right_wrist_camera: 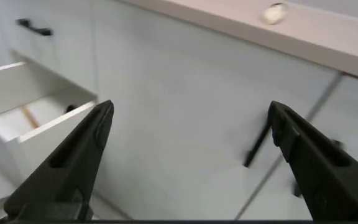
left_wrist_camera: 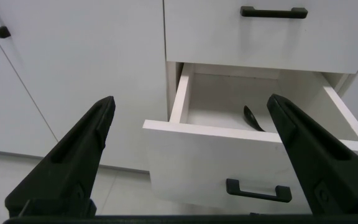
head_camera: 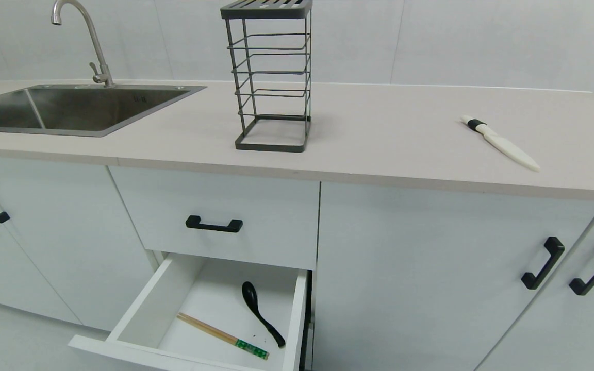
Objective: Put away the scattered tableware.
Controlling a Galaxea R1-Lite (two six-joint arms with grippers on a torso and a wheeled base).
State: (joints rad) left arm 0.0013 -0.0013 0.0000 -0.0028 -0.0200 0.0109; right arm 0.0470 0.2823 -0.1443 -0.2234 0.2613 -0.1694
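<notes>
Task partly done, by the look of it. The lower drawer [head_camera: 139,301] is pulled out, and a black spoon [head_camera: 262,313] and a pair of chopsticks [head_camera: 222,336] lie on its floor, the spoon beside the chopsticks toward the right wall. They look close together, but I cannot tell if they touch. What is left is a white knife [head_camera: 500,142] with a dark band. It lies flat on the counter [head_camera: 390,134] far to the right, well apart from everything else. My guess is the knife goes away next, then the drawer gets shut.

The left gripper [left_wrist_camera: 190,102] is spread wide and holds nothing. It sits low in front of the drawer, facing its front panel. The right gripper [right_wrist_camera: 190,107] is also spread wide and empty, low in front of the cupboard doors [head_camera: 431,268] under the knife.

The counter is pale and matte. A dark wire rack [head_camera: 271,77] stands upright mid-counter with nothing in it. A steel sink [head_camera: 70,108] with a curved tap [head_camera: 88,36] is at the left. The units are white with black handles, the drawer above is closed, and the wall [head_camera: 457,36] behind is plain grey.
</notes>
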